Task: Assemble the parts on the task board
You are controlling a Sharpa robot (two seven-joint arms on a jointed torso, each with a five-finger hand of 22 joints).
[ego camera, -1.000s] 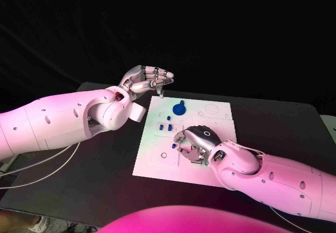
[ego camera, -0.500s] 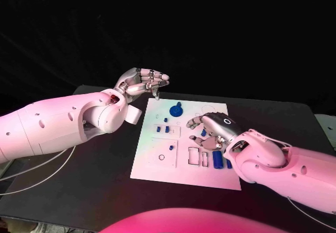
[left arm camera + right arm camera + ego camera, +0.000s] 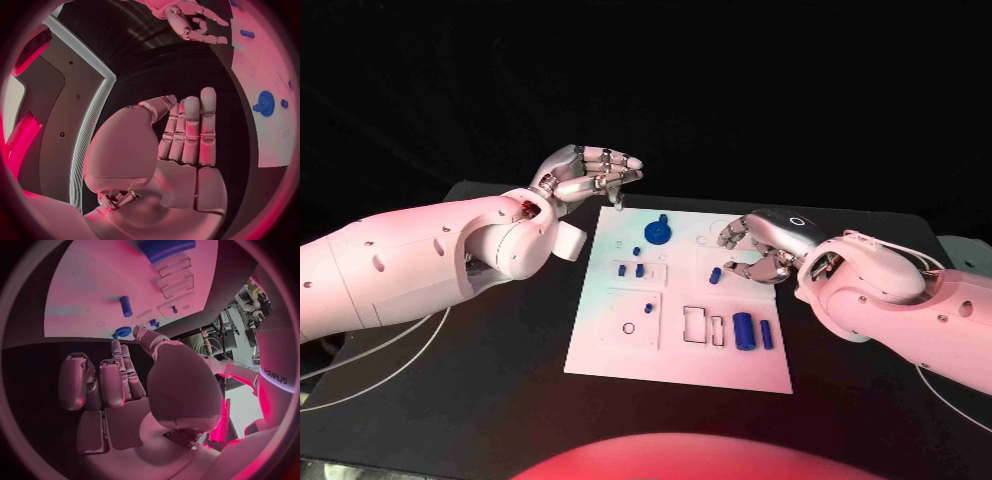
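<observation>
Two silver hands flank the white task board (image 3: pixel 678 345) on the black table (image 3: pixel 877 390). Left hand (image 3: pixel 589 172): raised past the board's far left corner, fingers curled in toward the palm with nothing seen between them in the head view; in the left wrist view its fingers (image 3: pixel 190 131) stand close together and bare. Right hand (image 3: pixel 764 247): over the board's right edge near the far end, fingers bent downward; whether anything is gripped cannot be told, and the right wrist view shows its fingers (image 3: pixel 109 382) folded with no part visible in them.

Parts relative to the fingers: a blue gear (image 3: pixel 658 231) stands on the board between the two hands, nearer the left fingertips. A short blue peg (image 3: pixel 714 275) lies just beside the right fingertips, on their board side. Two small blue pegs (image 3: pixel 630 270) sit further toward the left arm. Two larger blue cylinders (image 3: pixel 753 332) lie side by side on the board's near part, well apart from both hands.
</observation>
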